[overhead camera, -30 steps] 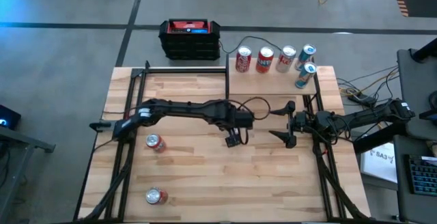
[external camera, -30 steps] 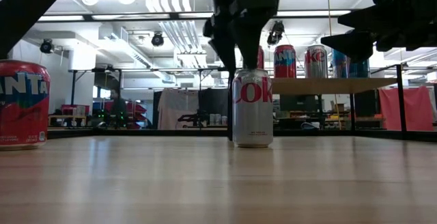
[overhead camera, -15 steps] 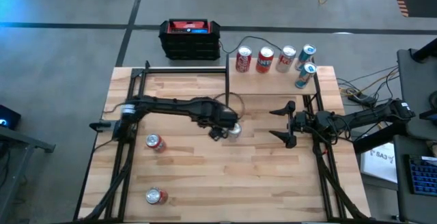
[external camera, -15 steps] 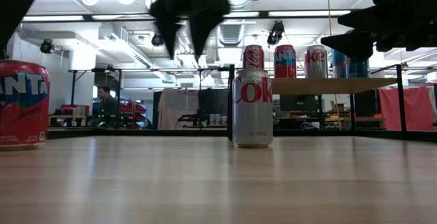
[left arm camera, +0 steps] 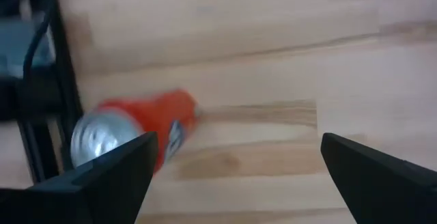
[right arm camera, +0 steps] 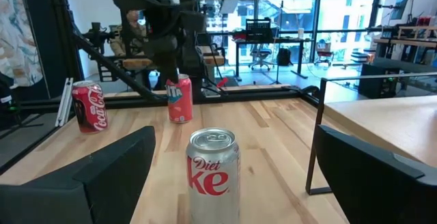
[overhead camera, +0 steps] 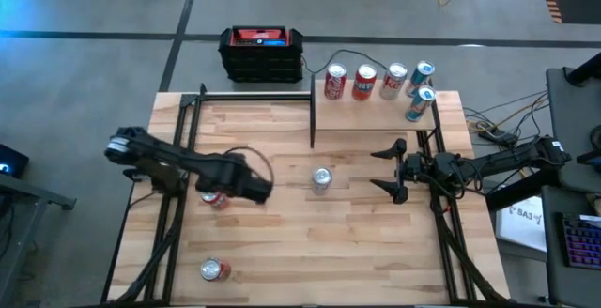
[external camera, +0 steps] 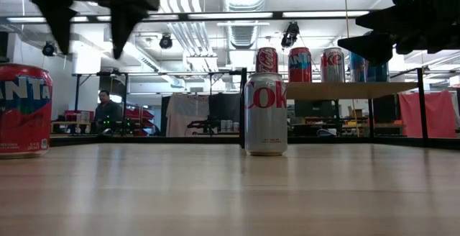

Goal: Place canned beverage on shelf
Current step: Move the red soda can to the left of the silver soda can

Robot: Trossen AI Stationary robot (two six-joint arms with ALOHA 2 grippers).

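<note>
A silver Diet Coke can (overhead camera: pixel 322 178) stands upright on the tabletop's middle; it also shows in the low view (external camera: pixel 266 114). The shelf (overhead camera: pixel 376 113), a pale board on black posts at the far right, carries several cans. My left gripper (overhead camera: pixel 249 188) is open and empty, high above the table beside an orange Fanta can (overhead camera: pixel 214 198), which shows in the left wrist view (left arm camera: pixel 136 132). My right gripper (overhead camera: pixel 388 169) is open and empty, level, to the right of the Diet Coke can (right arm camera: pixel 213 169) and apart from it.
A red Coca-Cola can (overhead camera: pixel 215 269) stands near the front left. A black-and-red box (overhead camera: pixel 261 53) sits beyond the table's far edge. Black frame rails (overhead camera: pixel 312 111) run along the shelf's left side and the table's sides.
My left gripper has risen off the Diet Coke can and gone toward the table's left edge, ending over the Fanta can. The Diet Coke can stays upright where it was.
</note>
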